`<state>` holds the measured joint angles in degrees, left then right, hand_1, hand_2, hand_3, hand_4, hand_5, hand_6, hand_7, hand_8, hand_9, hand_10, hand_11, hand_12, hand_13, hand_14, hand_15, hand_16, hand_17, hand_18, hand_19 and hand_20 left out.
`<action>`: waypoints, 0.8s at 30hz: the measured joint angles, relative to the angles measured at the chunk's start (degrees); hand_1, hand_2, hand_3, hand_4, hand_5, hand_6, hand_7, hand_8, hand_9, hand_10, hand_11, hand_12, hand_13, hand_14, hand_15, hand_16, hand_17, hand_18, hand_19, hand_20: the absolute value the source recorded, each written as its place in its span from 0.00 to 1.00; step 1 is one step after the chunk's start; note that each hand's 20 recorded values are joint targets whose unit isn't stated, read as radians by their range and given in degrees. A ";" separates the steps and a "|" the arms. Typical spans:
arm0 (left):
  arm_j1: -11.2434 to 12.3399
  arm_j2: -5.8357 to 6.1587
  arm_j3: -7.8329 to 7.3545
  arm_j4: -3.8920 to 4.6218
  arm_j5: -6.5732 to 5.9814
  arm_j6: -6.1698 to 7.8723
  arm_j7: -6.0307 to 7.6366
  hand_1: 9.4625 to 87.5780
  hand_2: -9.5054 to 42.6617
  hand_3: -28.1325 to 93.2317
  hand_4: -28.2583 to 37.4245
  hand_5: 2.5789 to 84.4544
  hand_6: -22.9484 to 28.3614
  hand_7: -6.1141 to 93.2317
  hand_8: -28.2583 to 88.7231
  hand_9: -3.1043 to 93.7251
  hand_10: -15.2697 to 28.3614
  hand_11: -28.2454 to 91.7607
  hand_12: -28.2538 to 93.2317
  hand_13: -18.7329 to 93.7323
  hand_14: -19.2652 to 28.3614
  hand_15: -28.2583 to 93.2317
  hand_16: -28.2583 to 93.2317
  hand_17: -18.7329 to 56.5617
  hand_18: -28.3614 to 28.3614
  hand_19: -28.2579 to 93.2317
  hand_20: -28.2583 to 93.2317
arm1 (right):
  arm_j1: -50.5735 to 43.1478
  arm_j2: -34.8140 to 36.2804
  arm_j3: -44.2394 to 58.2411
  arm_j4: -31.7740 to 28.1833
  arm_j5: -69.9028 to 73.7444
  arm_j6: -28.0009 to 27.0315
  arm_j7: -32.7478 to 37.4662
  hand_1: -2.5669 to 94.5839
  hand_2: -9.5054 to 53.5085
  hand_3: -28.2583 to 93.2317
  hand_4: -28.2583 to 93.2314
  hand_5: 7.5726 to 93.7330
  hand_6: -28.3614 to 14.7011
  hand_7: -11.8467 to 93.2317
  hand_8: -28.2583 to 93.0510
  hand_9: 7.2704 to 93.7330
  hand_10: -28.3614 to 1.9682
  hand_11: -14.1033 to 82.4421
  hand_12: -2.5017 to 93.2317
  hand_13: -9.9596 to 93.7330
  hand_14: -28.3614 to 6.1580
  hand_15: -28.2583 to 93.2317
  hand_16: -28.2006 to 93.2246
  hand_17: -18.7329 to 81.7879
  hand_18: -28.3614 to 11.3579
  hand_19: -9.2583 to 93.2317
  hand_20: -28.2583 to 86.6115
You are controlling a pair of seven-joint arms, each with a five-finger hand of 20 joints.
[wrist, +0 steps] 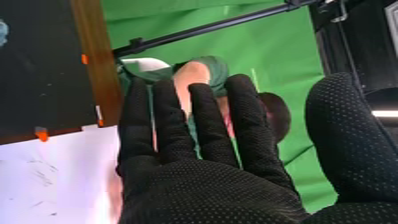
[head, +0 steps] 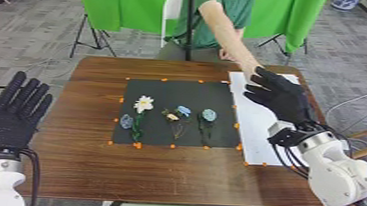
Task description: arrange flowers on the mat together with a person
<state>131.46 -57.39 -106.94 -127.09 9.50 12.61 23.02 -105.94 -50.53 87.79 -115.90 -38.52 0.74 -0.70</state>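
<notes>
We judged contact to be the main risk: our right hand (head: 280,97) was above the white sheet (head: 256,139), at the far right of the tabletop (head: 159,175), close to a person's forearm (head: 239,47), and a sideways swing could have knocked the two together. A low sweep toward the left edge could have dragged the stems (head: 137,131) out of line. On the mat (head: 157,138), the white flower (head: 144,104), mixed spray (head: 172,116) and blue flower (head: 209,115) lay side by side, blooms toward the far edge, long axes running roughly near to far. A small blue bloom (head: 126,121) lay by the mat's left edge. The right hand's fingers (wrist: 211,125) were straight and spread, pinching nothing visible; the left hand (head: 10,118), beside the tabletop's left edge, was likewise extended.
</notes>
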 measured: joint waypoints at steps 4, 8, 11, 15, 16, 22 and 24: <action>0.00 0.00 0.05 0.00 -0.01 0.00 -0.01 0.16 0.50 0.81 0.00 0.48 0.60 0.16 0.17 0.39 0.67 0.37 0.30 0.39 0.67 0.43 0.18 0.18 0.73 0.47 0.32 | 0.03 -0.05 -0.04 0.00 -0.01 -0.02 0.13 0.26 0.33 0.83 0.05 0.37 0.58 0.22 0.16 0.33 0.49 0.18 0.19 0.36 0.39 0.34 0.44 0.26 0.29 0.50 0.36; 0.01 0.00 0.05 0.01 -0.01 -0.04 -0.07 0.16 0.50 0.81 0.00 0.48 0.60 0.16 0.17 0.39 0.67 0.37 0.30 0.39 0.67 0.42 0.18 0.18 0.73 0.47 0.32 | 0.03 -0.10 -0.04 0.00 -0.04 -0.07 0.27 0.26 0.33 0.83 0.05 0.37 0.59 0.22 0.16 0.33 0.49 0.18 0.19 0.36 0.39 0.34 0.44 0.26 0.29 0.50 0.36; 0.01 0.00 0.00 0.02 0.00 -0.05 -0.15 0.16 0.50 0.81 0.00 0.48 0.60 0.16 0.17 0.39 0.67 0.37 0.30 0.39 0.67 0.42 0.18 0.18 0.73 0.47 0.32 | 0.03 -0.18 -0.04 0.01 -0.04 -0.09 0.34 0.26 0.33 0.83 0.05 0.37 0.59 0.22 0.16 0.33 0.49 0.18 0.19 0.36 0.39 0.34 0.44 0.26 0.29 0.50 0.36; -0.07 0.06 0.09 0.05 -0.03 0.03 -0.29 0.16 0.50 0.81 0.00 0.48 0.60 0.16 0.17 0.39 0.67 0.37 0.31 0.39 0.67 0.42 0.19 0.18 0.73 0.47 0.32 | 0.04 -0.23 -0.13 0.04 -0.05 -0.18 0.49 0.27 0.33 0.83 0.05 0.37 0.59 0.22 0.16 0.33 0.49 0.18 0.19 0.36 0.39 0.34 0.44 0.26 0.29 0.50 0.36; -0.18 0.08 0.26 0.07 -0.12 0.08 -0.32 0.16 0.50 0.81 0.00 0.48 0.60 0.16 0.17 0.39 0.67 0.37 0.31 0.39 0.67 0.42 0.19 0.18 0.73 0.47 0.32 | 0.06 -0.23 -0.22 0.05 -0.08 -0.21 0.53 0.27 0.33 0.83 0.05 0.36 0.59 0.22 0.16 0.33 0.49 0.18 0.19 0.36 0.39 0.34 0.44 0.26 0.29 0.50 0.36; -0.75 0.11 1.26 0.11 -0.48 0.12 -0.32 0.16 0.49 0.82 0.00 0.49 0.60 0.16 0.17 0.39 0.68 0.37 0.30 0.39 0.67 0.43 0.19 0.18 0.73 0.47 0.32 | 0.22 -0.23 -0.62 0.07 -0.14 -0.39 0.63 0.27 0.33 0.83 0.05 0.36 0.59 0.22 0.16 0.33 0.50 0.18 0.19 0.36 0.40 0.34 0.44 0.26 0.29 0.50 0.36; -0.75 0.11 1.26 0.11 -0.50 0.11 -0.30 0.16 0.49 0.82 0.00 0.49 0.60 0.16 0.17 0.39 0.68 0.37 0.31 0.39 0.67 0.43 0.19 0.18 0.73 0.47 0.32 | 0.27 -0.24 -0.64 0.07 -0.23 -0.47 0.63 0.27 0.33 0.83 0.05 0.36 0.59 0.22 0.16 0.33 0.49 0.18 0.19 0.36 0.40 0.34 0.44 0.26 0.29 0.50 0.36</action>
<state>130.70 -57.28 -105.68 -126.98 9.00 12.73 22.72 -105.67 -50.77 87.15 -115.83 -38.75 0.28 -0.07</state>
